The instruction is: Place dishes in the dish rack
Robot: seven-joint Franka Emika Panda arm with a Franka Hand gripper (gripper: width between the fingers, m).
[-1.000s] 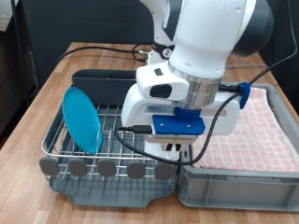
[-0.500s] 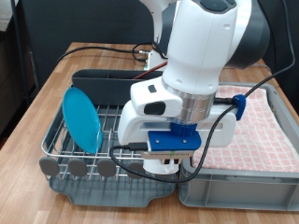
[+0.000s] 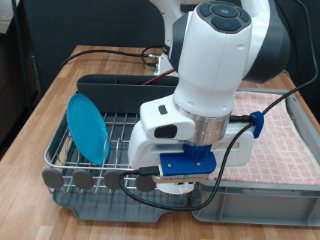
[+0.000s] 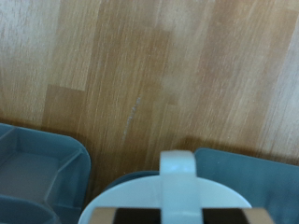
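Observation:
The light-blue plate [image 3: 87, 127] stands on edge in the wire dish rack [image 3: 122, 128], at the exterior view's left. My gripper [image 3: 176, 185] hangs low over the rack's front right part, mostly hidden under the white hand. In the wrist view a white mug [image 4: 177, 179] with its handle up fills the lower edge between my fingers, over the rack's dark grey tray [image 4: 37, 177]. The wooden spoon is mostly out of view.
The rack's tall dark back compartment [image 3: 110, 88] runs along its far side. A grey bin lined with pink checked cloth [image 3: 285, 130] stands directly to the right of the rack. Black cables [image 3: 100, 55] trail over the wooden table [image 3: 55, 85].
The hand has moved down and toward the exterior view's bottom, to low over the rack's front right part. The plate has not moved.

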